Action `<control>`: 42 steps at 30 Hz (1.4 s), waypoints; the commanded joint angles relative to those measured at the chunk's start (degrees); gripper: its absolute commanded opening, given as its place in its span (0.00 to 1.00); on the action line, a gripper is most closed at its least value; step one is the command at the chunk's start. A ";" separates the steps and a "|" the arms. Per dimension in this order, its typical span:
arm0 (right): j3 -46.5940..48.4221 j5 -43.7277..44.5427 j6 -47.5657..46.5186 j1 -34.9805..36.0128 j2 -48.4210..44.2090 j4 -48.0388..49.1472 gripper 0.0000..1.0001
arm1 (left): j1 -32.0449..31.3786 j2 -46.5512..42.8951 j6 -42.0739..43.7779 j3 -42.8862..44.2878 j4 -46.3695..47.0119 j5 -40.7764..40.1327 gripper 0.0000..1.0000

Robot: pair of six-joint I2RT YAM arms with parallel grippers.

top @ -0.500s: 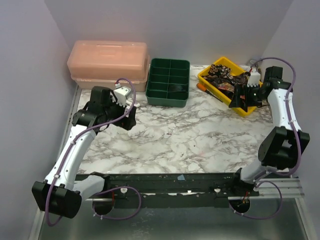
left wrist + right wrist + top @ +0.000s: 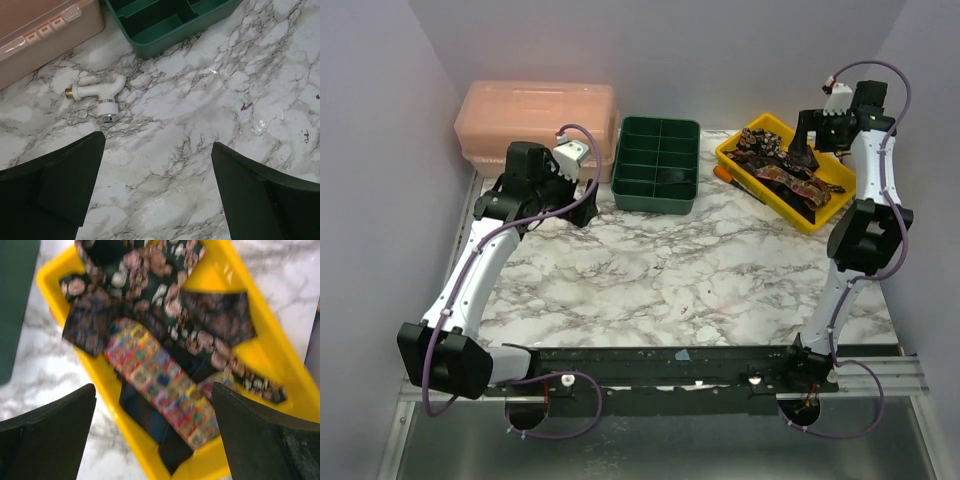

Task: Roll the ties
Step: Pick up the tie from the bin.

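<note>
Hovering over the bin, your right end effector stood wide open above the ties heaped inside. Your left end effector gaped empty over the bench, near a white tap.

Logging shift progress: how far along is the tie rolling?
Done: no rolled tie clearly visible; the ties lie loose in the yellow bin. In hand: nothing; the right end effector hovers open above them, the left end effector open over the marble table. Left: all rolling.

ties blurred, overlapping, cut off at top; count unclear
</note>
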 commanded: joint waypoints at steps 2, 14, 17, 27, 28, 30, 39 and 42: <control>16.36 -3.02 5.12 2.38 13.40 2.49 1.00 | 0.88 1.70 0.29 1.63 2.53 0.81 0.98; 14.41 2.57 6.00 8.37 22.99 20.72 1.00 | 2.72 2.43 0.36 3.18 -1.80 -2.77 0.98; 16.37 6.52 8.06 8.45 25.31 24.03 0.90 | 2.91 1.59 1.01 3.45 -2.61 -3.59 0.98; 14.57 4.13 6.69 8.43 15.98 19.64 0.00 | 2.98 2.51 0.84 8.36 -3.96 -4.36 0.98; 13.18 3.24 6.91 8.37 13.31 19.60 0.00 | 2.99 2.34 0.52 8.14 -3.53 -4.01 0.98; 10.48 1.30 7.44 8.28 7.55 20.31 0.00 | 2.99 1.82 0.75 7.16 -2.45 -2.85 0.98; 10.15 -6.83 13.01 8.13 -8.04 21.35 0.00 | 3.48 0.62 -2.21 7.77 -1.33 -4.88 0.98; 13.62 -9.59 16.88 8.15 -9.89 21.92 0.00 | 3.70 -0.69 -2.70 7.28 -0.57 -4.97 0.99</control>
